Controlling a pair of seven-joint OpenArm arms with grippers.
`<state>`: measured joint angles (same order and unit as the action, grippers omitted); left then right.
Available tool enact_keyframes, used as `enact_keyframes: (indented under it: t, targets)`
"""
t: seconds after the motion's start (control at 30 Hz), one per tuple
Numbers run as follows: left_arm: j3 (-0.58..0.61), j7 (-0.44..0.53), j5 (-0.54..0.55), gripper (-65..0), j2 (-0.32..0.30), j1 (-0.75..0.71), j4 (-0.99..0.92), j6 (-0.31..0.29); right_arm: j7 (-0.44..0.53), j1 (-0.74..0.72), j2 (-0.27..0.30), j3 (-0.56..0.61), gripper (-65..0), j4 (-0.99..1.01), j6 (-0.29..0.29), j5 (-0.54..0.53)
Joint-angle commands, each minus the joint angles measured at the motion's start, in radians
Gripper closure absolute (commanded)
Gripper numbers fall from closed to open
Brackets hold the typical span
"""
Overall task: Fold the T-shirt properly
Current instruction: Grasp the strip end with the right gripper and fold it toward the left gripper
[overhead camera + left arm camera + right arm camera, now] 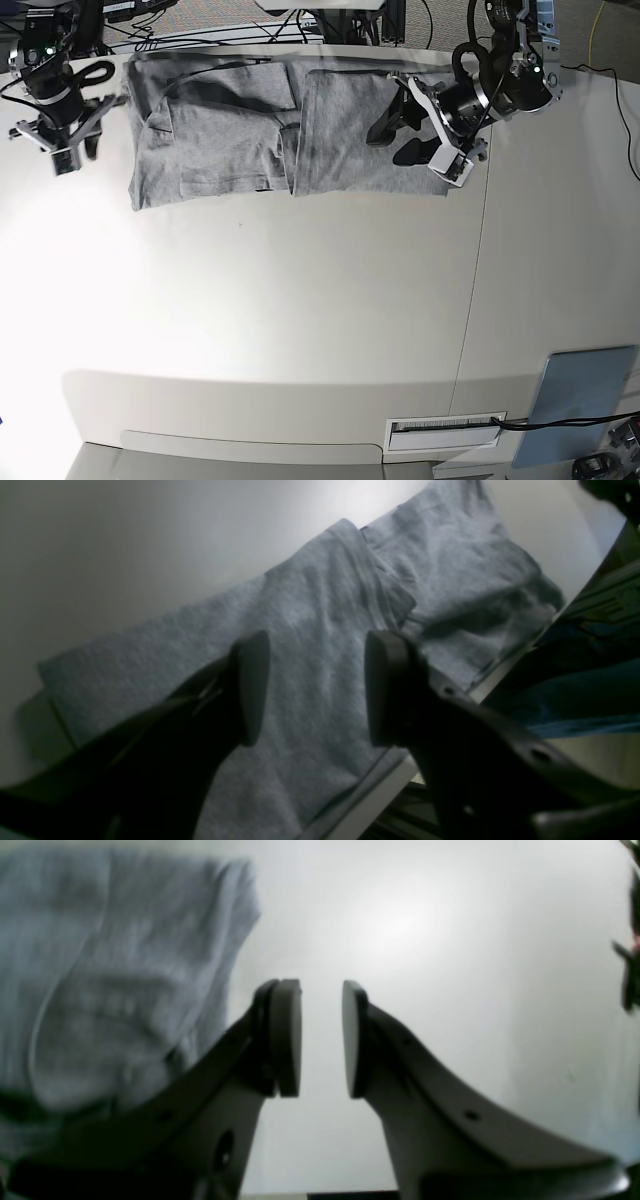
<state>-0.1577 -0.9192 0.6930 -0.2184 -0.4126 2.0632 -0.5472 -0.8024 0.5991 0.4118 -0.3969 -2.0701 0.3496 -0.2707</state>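
The T-shirt (285, 135) lies plain grey, no lettering legible.

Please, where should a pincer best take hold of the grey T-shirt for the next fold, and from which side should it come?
Probably the T-shirt is best taken at its outer edge near the right pincer, coming from that outer side. There the edge lies flat and free on the table, while the middle is already doubled. Both pincers stand open, holding nothing.

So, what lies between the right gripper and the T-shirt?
Only bare white table, in the base view: the right gripper is off the T-shirt, beside its edge, with nothing between them.
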Motion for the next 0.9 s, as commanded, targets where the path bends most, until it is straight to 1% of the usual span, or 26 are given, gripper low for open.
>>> enact_keyframes:
  t: [0.0,0.1,0.17,0.2,0.23,0.3,0.4,0.5,0.67,0.77,0.87]
  targets:
    - [-0.002,0.021,0.018,-31.6,-0.003,0.002,0.019,-0.005,0.025,0.000,0.014,-0.010,-20.9,-0.007,0.005,0.002]
    - [-0.002,0.021,0.018,-31.6,-0.003,0.002,0.019,-0.005,0.009,0.000,0.014,-0.010,-35.7,-0.003,0.003,-0.023]
    - [-0.002,0.021,0.018,-31.6,-0.003,0.002,0.018,-0.005,-0.045,-0.001,0.014,-0.010,-42.3,-0.003,-0.025,-0.101]
    - [-0.002,0.021,0.018,-31.6,-0.003,0.002,0.019,-0.005,-0.083,-0.001,0.014,-0.010,-43.5,-0.002,-0.043,-0.142]
    - [-0.002,0.021,0.018,-31.6,-0.003,0.002,0.019,-0.005,-0.119,-0.002,0.014,-0.010,-43.7,0.000,-0.058,-0.174]
    - [-0.002,0.021,0.019,-31.5,-0.003,0.002,0.019,-0.004,-0.157,-0.019,0.013,-0.010,-43.7,0.028,-0.062,-0.217]
    - [-0.002,0.019,0.018,-31.5,-0.003,0.002,0.019,-0.004,-0.174,-0.061,0.012,-0.010,-43.7,0.125,-0.049,-0.278]
    - [-0.002,0.018,0.018,-31.5,-0.003,-0.003,0.019,-0.004,-0.194,-0.105,0.012,-0.010,-43.7,0.225,0.005,-0.383]
    - [-0.002,0.018,0.018,-31.5,-0.003,-0.006,0.018,-0.004,-0.208,-0.147,0.011,-0.010,-43.7,0.326,0.105,-0.539]
    - [-0.002,0.019,0.018,-31.5,-0.003,-0.006,0.018,-0.004,-0.214,-0.151,-0.006,-0.010,-43.7,0.364,0.150,-0.594]
    - [-0.002,0.021,0.018,-31.5,-0.003,-0.006,0.018,-0.004,-0.214,-0.151,-0.026,-0.009,-43.7,0.392,0.159,-0.608]
